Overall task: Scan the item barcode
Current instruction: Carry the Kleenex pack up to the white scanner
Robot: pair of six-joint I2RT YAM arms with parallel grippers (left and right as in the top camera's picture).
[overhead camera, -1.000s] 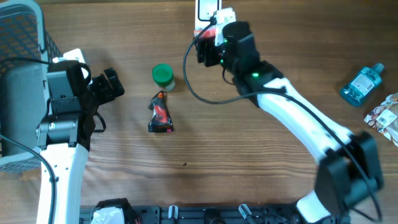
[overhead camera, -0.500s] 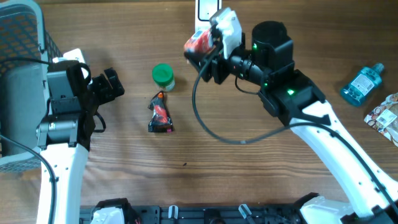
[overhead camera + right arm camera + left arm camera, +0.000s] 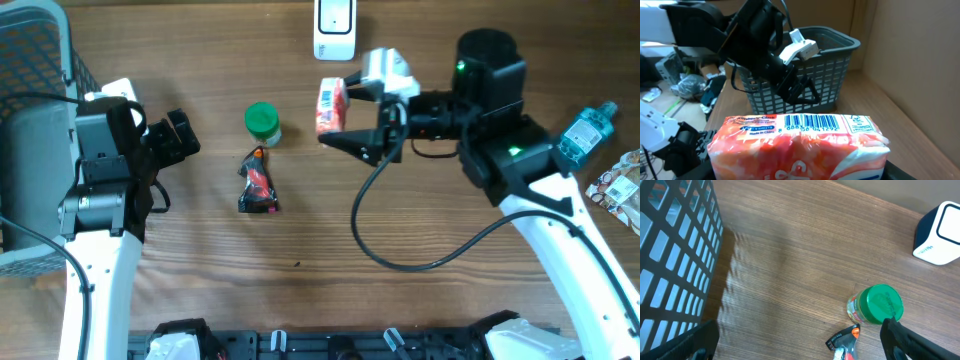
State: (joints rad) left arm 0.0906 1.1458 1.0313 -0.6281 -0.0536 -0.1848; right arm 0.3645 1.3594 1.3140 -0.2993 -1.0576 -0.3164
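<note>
My right gripper (image 3: 352, 108) is shut on an orange-and-white tissue pack (image 3: 331, 106), holding it above the table just below the white scanner (image 3: 335, 28) at the far edge. In the right wrist view the pack (image 3: 800, 147) fills the space between my dark fingers, and its barcode (image 3: 812, 121) lies on the upper face. The left gripper (image 3: 180, 138) stands wide open near the basket with nothing between its fingers; the left wrist view shows this gripper (image 3: 800, 347) over bare wood.
A green-lidded jar (image 3: 262, 122) and a black-and-red pouch (image 3: 258, 183) lie left of the pack. A grey basket (image 3: 35, 60) stands at the far left. A blue bottle (image 3: 583, 133) and a snack packet (image 3: 620, 188) lie at the right edge.
The right arm has drawn back from the scanner, moving toward the near side with the pack, its wrist now pointing left. The left arm has stayed still.
</note>
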